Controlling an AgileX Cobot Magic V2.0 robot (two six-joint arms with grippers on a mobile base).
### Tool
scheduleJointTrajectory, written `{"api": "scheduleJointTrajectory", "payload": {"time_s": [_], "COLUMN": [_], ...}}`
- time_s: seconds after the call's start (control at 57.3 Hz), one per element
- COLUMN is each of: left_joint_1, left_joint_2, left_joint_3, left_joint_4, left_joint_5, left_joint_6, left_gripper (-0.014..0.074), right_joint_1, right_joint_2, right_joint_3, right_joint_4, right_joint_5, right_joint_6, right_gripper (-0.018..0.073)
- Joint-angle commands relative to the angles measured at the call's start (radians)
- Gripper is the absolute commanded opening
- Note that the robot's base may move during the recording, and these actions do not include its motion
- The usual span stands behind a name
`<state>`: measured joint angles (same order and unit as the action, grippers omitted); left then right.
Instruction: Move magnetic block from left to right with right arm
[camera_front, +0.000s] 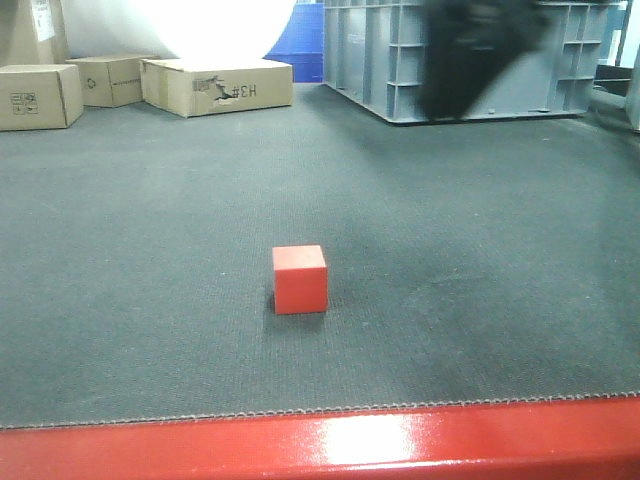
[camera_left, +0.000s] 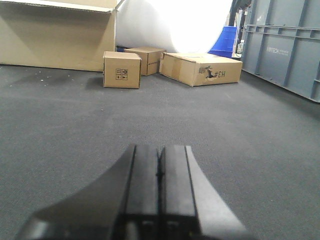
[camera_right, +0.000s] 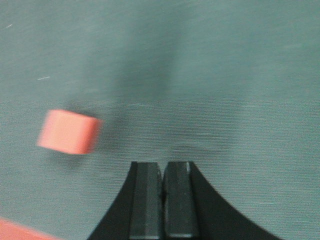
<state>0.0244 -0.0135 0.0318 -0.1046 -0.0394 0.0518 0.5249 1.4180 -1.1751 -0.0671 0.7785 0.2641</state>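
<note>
Red and glossy, a painted edge strip is running along the nearest border of the dark grey woven mat in your front view. Just beyond it, the small red-orange magnetic block is sitting flat on the mat, alone, with nothing touching it.

Your right gripper is hanging above the mat with its two black fingers pressed together and nothing between them. In the right wrist view the magnetic block is lying ahead of the fingertips and off to their left, clear of them; that picture is blurred, so finer detail is not readable. In the front view you are seeing the right arm only as a dark smeared shape high up and to the right of the block, in front of the grey plastic crate.

Your left gripper is also showing its black fingers closed against each other, empty, pointing along the mat. No block is appearing ahead of them in that view.

Farther off, beyond the left fingertips, three brown cardboard boxes are standing on the mat: a small cube-shaped one, a second one behind it, and a long low one marked "#H3". A large cardboard box is rising to their left, and a blue plastic bin is standing at the back beside the crate.
</note>
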Motion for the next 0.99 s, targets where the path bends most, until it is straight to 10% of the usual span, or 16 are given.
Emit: {"api": "scheduleJointTrajectory", "payload": {"time_s": [0.0,0.541,0.977], "left_joint_1": [-0.008,-0.008,-0.008], "left_joint_2": [-0.008,-0.008,-0.008], "left_joint_3": [0.008,0.008,0.008], "left_joint_4": [-0.005,-0.005,-0.005], "left_joint_5": [-0.086,-0.086,-0.086], "left_joint_6": [0.000,0.000,0.000], "left_gripper": [-0.0126,-0.0126,-0.0126], "right_joint_1": [-0.060,-0.503,-0.544], "right_joint_2": [-0.121,-0.594,-1.010], "right_joint_3": [0.092,0.586,0.893], "right_joint_4": [0.002,0.131,0.023], "right_joint_5": [-0.167,-0.566,-0.795], "right_joint_6": [-0.089,-0.215,-0.215], "right_gripper": [0.0032,0.0032,0.0032]}}
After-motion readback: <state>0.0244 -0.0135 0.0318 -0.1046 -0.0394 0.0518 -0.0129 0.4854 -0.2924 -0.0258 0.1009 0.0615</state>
